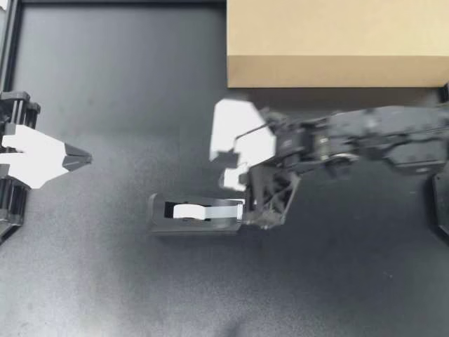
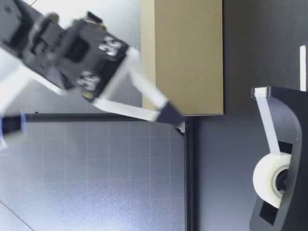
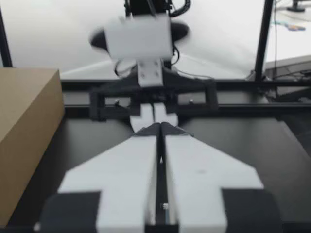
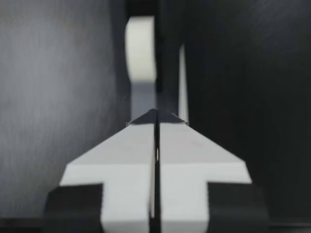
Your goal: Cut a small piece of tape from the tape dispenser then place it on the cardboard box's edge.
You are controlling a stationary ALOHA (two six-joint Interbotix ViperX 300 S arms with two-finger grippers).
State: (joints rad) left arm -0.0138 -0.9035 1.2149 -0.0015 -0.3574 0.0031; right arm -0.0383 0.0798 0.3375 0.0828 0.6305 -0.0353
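Hovering with right claw (image 1: 228, 161) pressed together and empty above the cutter end of the dispenser (image 1: 196, 214) on the table (image 1: 105, 281). Spread it first, lower onto the tape tab (image 2: 260, 91), pinch only there, then pull up and tear against the blade. Left claw (image 1: 81, 160) also pressed together, far aside.

One box (image 1: 337, 42), one dispenser (image 1: 196, 223), seemingly one roll (image 1: 191, 210), two pincers: left pincer (image 1: 88, 160), right pincer (image 1: 226, 156).

No legible text; white marks (image 2: 111, 46) on arm housing (image 2: 72, 48) blurred.
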